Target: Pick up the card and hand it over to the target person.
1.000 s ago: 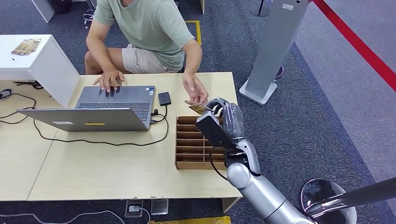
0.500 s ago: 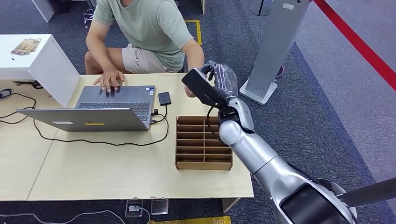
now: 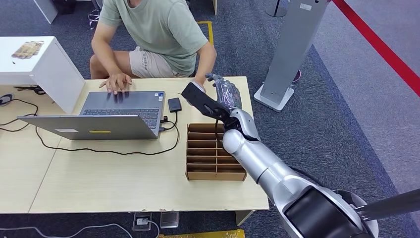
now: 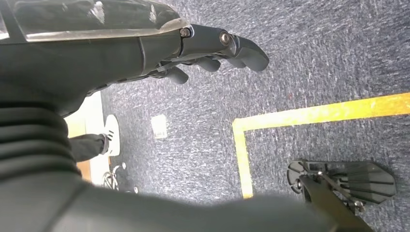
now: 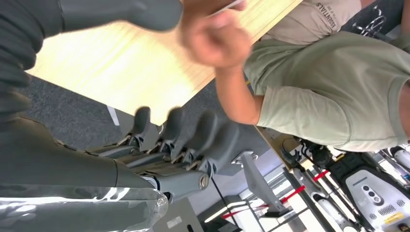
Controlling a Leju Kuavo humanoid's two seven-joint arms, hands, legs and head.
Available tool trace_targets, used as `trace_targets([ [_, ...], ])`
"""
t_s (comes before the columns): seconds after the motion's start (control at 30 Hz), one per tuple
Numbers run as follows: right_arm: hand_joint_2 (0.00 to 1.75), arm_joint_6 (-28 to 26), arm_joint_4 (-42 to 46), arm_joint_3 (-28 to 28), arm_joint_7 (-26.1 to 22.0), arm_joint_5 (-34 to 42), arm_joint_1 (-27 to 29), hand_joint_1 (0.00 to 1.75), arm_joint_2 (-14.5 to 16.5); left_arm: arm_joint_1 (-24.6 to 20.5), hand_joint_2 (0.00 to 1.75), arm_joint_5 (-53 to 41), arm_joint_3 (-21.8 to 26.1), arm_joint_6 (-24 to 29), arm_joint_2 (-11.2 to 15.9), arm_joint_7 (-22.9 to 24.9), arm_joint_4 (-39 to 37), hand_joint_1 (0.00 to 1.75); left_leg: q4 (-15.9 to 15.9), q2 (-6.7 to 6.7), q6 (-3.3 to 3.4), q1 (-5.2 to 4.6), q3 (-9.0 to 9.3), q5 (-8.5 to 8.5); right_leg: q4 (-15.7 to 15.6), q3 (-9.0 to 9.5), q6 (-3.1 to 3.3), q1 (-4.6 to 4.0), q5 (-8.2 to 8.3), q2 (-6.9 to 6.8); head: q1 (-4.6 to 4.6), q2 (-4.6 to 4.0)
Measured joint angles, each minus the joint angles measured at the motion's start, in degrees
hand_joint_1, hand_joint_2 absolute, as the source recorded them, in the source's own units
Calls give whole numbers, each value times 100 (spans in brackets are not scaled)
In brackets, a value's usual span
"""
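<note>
My right hand reaches over the table's far edge, in front of the seated person in a green shirt. In the right wrist view its fingers and thumb are spread with nothing between them. Just beyond them the person's blurred hand pinches a thin pale edge that looks like the card. In the head view my wrist hides that hand. My left hand hangs over the carpet, fingers loosely apart, holding nothing.
A wooden slotted box sits on the table under my forearm. An open laptop, a small black device and cables lie to its left. A white cabinet stands far left, a grey stand to the right.
My right hand, which held the card above the box, has moved up and toward the person. The card has left my fingers and the person's hand has it.
</note>
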State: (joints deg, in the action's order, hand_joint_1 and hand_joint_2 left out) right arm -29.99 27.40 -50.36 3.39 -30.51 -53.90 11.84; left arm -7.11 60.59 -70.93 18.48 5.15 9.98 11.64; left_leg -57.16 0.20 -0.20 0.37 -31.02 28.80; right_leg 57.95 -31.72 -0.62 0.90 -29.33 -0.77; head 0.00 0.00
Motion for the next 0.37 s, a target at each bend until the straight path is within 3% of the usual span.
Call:
trace_targets([
  [0.2,175,5,3,1,0,2,-3,0,-1,0,175,0,0,0,0,-1,0,0,-2,-1,0,0,-2,-1,2,-3,0,0,0,-2,0,0],
  [0.23,175,14,183,181,-180,182,153,0,-39,7,175,66,68,27,-3,5,-1,0,-2,0,0,0,-2,-1,2,-3,1,0,1,-1,0,0],
  [0.27,175,122,903,411,-497,674,466,0,-294,15,175,137,140,52,-4,22,2,0,-2,0,0,0,-2,-1,2,-3,1,-1,1,0,0,0],
  [0.37,175,524,4211,821,-620,1929,1652,0,-1637,31,175,282,289,97,1,65,11,0,6,-28,1,6,2,-5,-14,14,-1,-5,-1,-28,0,0],
])
